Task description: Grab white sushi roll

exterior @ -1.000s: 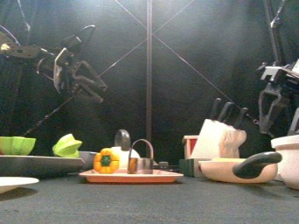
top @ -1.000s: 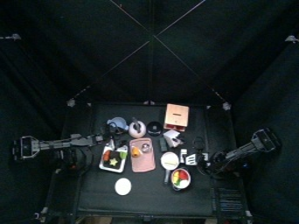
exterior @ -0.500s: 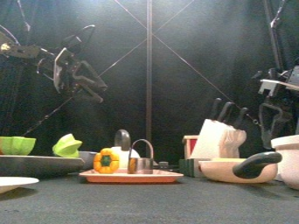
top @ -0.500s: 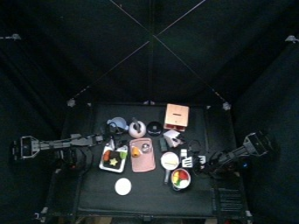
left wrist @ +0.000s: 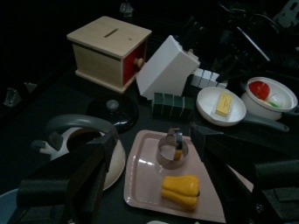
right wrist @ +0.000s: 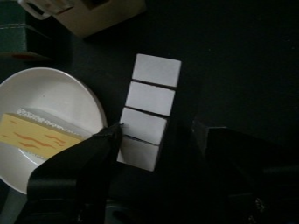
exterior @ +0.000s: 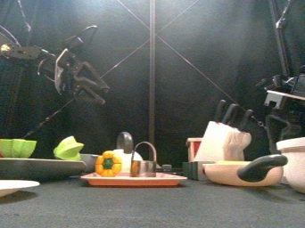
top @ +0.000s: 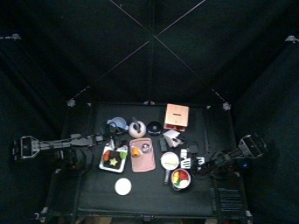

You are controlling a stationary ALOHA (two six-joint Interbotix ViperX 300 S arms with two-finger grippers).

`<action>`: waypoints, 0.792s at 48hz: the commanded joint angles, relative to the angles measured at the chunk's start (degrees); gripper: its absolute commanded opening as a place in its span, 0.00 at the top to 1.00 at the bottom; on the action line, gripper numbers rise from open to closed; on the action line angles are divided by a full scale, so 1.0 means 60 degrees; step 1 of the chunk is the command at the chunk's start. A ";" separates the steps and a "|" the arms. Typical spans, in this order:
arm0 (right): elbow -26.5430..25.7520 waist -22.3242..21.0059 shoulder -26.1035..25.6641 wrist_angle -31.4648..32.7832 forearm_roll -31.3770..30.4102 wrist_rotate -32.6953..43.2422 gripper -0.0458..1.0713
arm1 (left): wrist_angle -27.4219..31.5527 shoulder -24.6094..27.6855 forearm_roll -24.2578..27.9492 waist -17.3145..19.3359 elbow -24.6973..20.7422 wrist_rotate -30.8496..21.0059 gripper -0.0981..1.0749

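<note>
1. Top view: the table [top: 100, 115] is crowded. The left gripper [top: 82, 156] hangs at its left edge beside a green-filled tray [top: 111, 158], and the right gripper [top: 208, 164] sits low at the right edge. The white sushi roll [top: 188, 160] is a small pale strip just in front of the right gripper, next to the white bowl [top: 170, 161].
2. Front view: the left gripper [exterior: 81, 80] is up high on the left with its jaws spread. The right gripper [exterior: 277, 109] hangs on the far right to the right of the knife block [exterior: 220, 141]. A pink tray [exterior: 134, 179] carries a yellow pepper [exterior: 110, 163]. The sushi can't be picked out here.
3. Left wrist view: the jaws are wide apart and holding nothing, over the pink tray [left wrist: 158, 149]. The white sushi roll [left wrist: 207, 79] lies well beyond, beside the white bowl [left wrist: 222, 105] and near a wooden box [left wrist: 111, 52].
4. Right wrist view: the white sushi roll [right wrist: 152, 109] shows as 4 white pieces in a row. The right gripper [right wrist: 158, 164] is spread wide and empty, 1 jaw on each side of the row's near end. The white bowl [right wrist: 35, 105] lies just beside it.
</note>
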 commanded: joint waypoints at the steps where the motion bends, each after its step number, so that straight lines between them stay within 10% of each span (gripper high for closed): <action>1: -0.0146 -0.0059 -0.0029 -0.0190 0.0000 0.0015 0.10 | -0.0044 -0.0044 0.0000 0.0029 -0.0132 0.0015 0.06; 38: -0.0322 -0.0205 0.0498 -0.0381 -0.0044 0.0015 0.11 | -0.0044 -0.0044 0.0000 0.0029 -0.0146 0.0015 0.06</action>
